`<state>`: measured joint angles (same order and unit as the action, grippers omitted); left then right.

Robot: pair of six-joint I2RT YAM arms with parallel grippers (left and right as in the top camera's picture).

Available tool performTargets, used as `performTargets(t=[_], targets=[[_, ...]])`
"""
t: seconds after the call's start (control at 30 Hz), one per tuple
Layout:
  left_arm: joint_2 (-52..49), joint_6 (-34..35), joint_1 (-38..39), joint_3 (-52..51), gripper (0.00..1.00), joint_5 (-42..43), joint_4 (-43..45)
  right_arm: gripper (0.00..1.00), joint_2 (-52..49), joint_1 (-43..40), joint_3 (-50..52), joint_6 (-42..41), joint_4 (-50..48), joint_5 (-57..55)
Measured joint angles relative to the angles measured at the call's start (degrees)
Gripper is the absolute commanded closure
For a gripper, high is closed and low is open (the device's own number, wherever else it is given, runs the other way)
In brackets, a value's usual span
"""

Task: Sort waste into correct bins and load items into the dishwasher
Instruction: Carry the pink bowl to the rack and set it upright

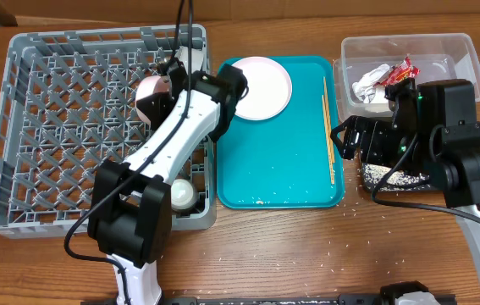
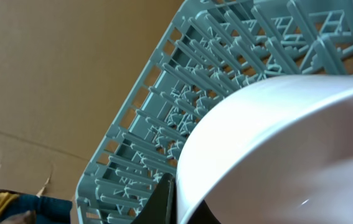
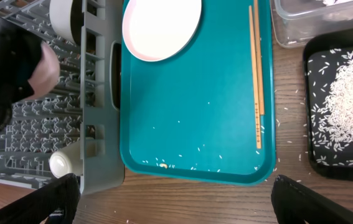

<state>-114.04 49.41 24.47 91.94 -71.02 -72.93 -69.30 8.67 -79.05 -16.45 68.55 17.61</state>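
Note:
My left gripper is shut on the rim of a white bowl, held over the grey dish rack. The bowl fills the lower right of the left wrist view, with one finger against its rim. A small white cup lies in the rack's near right corner. The white plate and chopsticks lie on the teal tray. My right gripper is open and empty above the table by the teal tray's right edge. The napkin and red wrapper lie in the clear tub. Rice is heaped in the black tray.
Loose rice grains are scattered on the teal tray and on the table around the black tray. Another white dish stands in the rack near its right wall. My right arm covers most of the black tray from above.

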Motion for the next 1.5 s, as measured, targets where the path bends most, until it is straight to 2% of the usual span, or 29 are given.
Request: performTargets(t=[0.37,0.6,0.63,0.67,0.7,0.73,0.77,0.9,1.03,1.27,1.5], targets=[[0.0,-0.04,0.7,-4.17,0.96,-3.04,0.11,0.0,0.0,0.0,0.0,0.0,-0.02,0.0],[0.0,-0.13,4.44,-4.28,0.96,-3.02,0.83,0.0,0.0,0.0,0.0,-0.02,0.0,0.02],[0.0,-0.24,4.42,-4.28,0.93,-2.95,1.16,0.0,0.02,0.0,0.0,-0.02,-0.02,0.0],[0.0,-0.26,4.33,-4.28,0.82,-2.84,1.33,0.0,0.02,0.0,0.0,-0.02,0.0,0.0],[0.0,-0.26,4.33,-4.28,0.62,-2.47,1.44,0.0,0.0,-0.02,0.0,-0.02,0.0,0.0],[0.0,-0.33,4.42,-4.31,0.47,-1.95,1.46,0.0,0.0,-0.02,0.0,-0.04,-0.02,-0.02],[0.0,-0.37,4.61,-4.31,0.42,-1.4,1.55,0.0,0.0,0.0,0.0,-0.02,0.0,0.0],[0.0,-2.56,5.27,-4.33,0.38,0.42,1.64,0.0,0.02,0.0,0.0,-0.02,0.0,-0.02],[0.0,-7.67,5.81,-4.33,0.35,5.38,1.6,0.0,0.0,-0.02,0.0,0.0,-0.02,0.02],[-0.02,-13.53,7.85,-3.56,0.39,14.78,-0.79,0.0,0.0,0.0,0.0,0.0,0.0,0.0],[-0.02,-19.19,9.99,2.97,0.3,24.02,-2.95,0.0,0.02,0.0,0.0,0.0,0.0,0.02]])
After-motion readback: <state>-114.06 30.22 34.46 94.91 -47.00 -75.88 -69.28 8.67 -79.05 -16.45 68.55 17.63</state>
